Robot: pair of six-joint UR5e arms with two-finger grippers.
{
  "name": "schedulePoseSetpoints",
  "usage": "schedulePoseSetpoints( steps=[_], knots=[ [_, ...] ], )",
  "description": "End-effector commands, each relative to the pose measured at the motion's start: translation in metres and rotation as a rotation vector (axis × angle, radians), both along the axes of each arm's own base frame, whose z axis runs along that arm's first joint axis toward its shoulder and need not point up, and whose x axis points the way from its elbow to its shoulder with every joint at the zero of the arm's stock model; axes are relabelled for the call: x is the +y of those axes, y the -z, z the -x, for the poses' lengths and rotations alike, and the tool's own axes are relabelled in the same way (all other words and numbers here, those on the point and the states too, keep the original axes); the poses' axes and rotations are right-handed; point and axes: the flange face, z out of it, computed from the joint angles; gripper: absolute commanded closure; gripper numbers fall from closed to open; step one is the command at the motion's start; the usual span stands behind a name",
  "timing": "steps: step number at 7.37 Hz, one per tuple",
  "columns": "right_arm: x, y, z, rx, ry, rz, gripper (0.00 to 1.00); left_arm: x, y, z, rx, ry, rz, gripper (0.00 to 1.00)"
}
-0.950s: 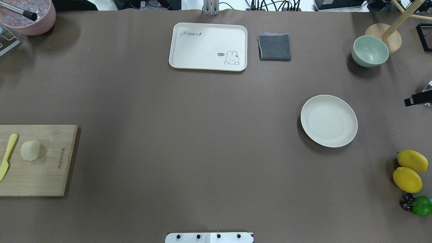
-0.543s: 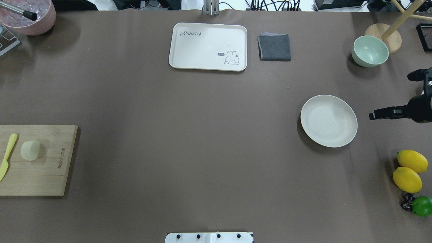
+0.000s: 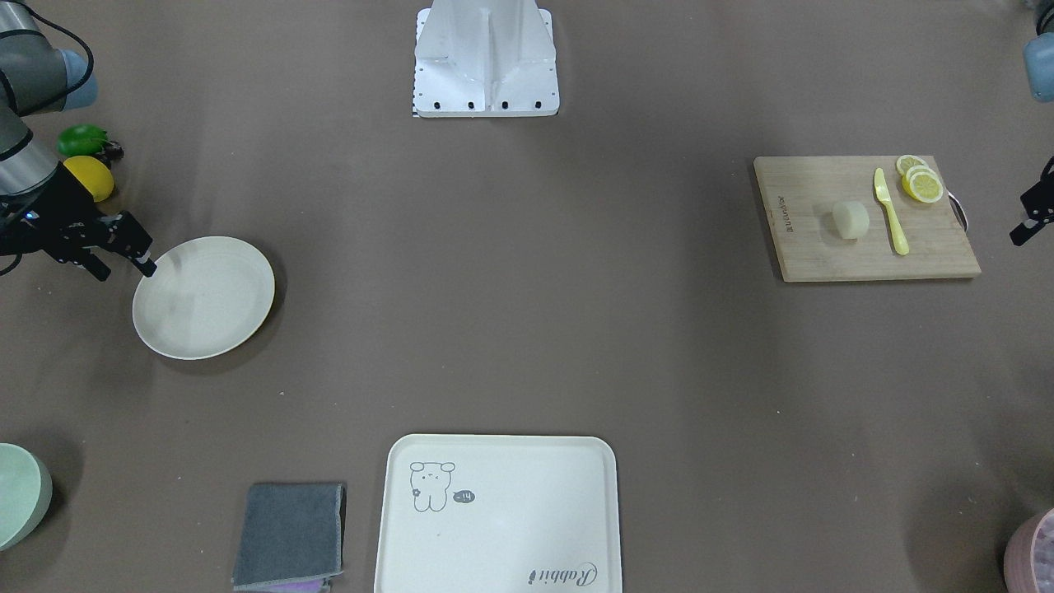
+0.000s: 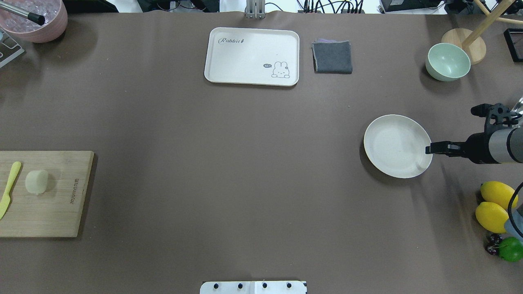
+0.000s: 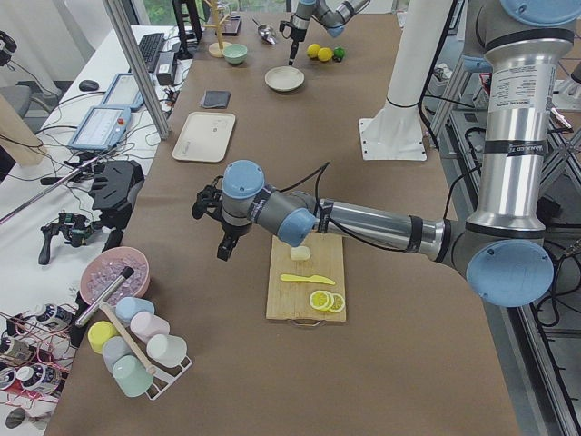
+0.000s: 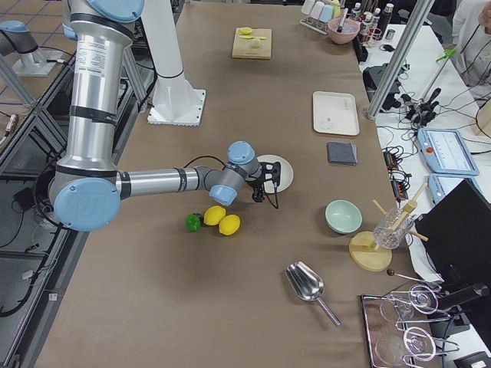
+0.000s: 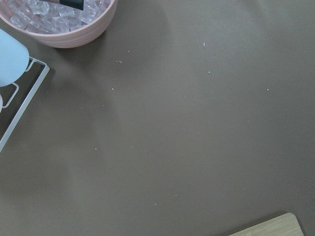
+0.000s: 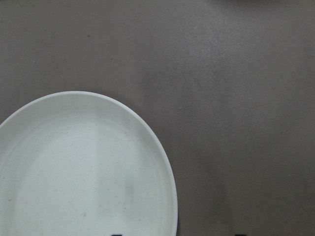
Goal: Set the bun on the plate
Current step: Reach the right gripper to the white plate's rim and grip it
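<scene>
The bun is a pale cream lump resting on a wooden cutting board at the table's left edge; the bun lies beside a yellow knife. The round cream plate sits bare on the right side of the table. My right gripper is open, one fingertip just over the plate's right rim, and nothing is between its fingers. The right wrist view looks down on the plate. My left gripper hovers open beyond the board's far end, apart from the bun, and barely shows at the front view's edge.
A cream tray and a folded grey cloth lie at the far side. A green bowl stands far right. Two lemons and a lime sit near the right arm. Lemon slices lie on the board, and a pink bowl of ice stands far left.
My right gripper has come in from the table's right edge, moving left until one fingertip reaches the plate's right rim. The bun and plate have not moved.
</scene>
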Motion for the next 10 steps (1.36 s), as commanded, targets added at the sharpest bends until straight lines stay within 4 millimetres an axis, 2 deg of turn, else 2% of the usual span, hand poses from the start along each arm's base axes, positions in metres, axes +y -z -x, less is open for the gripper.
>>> schedulePoseSetpoints(
  steps=[1, 2, 3, 4, 5, 7, 8, 10],
  knots=[
    [0.007, -0.003, 0.016, -0.006, -0.038, 0.047, 0.31, 0.0, 0.0, 0.0, 0.0, 0.0, 0.0, 0.02],
    [0.008, -0.003, 0.021, -0.006, -0.052, 0.057, 0.4, 0.0, 0.0, 0.0, -0.001, 0.001, 0.0, 0.02],
    [0.009, -0.003, 0.021, -0.005, -0.054, 0.056, 0.61, 0.0, 0.0, 0.0, -0.001, 0.001, 0.0, 0.02],
    [0.008, -0.003, 0.02, -0.004, -0.056, 0.058, 0.87, 0.0, 0.0, 0.0, -0.001, 0.001, 0.0, 0.02],
    [0.009, -0.003, 0.021, -0.004, -0.054, 0.058, 0.96, 0.0, 0.0, 0.0, -0.001, 0.001, 0.0, 0.02],
    [0.009, 0.0, 0.021, -0.008, -0.053, 0.053, 1.0, 0.0, 0.0, 0.0, -0.001, 0.001, -0.001, 0.02],
    [0.009, 0.009, 0.021, -0.021, -0.051, 0.043, 1.0, 0.0, 0.001, 0.0, 0.0, 0.0, -0.001, 0.02],
    [0.01, 0.058, 0.023, -0.07, -0.035, 0.017, 1.0, 0.0, 0.0, 0.0, 0.0, 0.0, 0.0, 0.02]
  ],
)
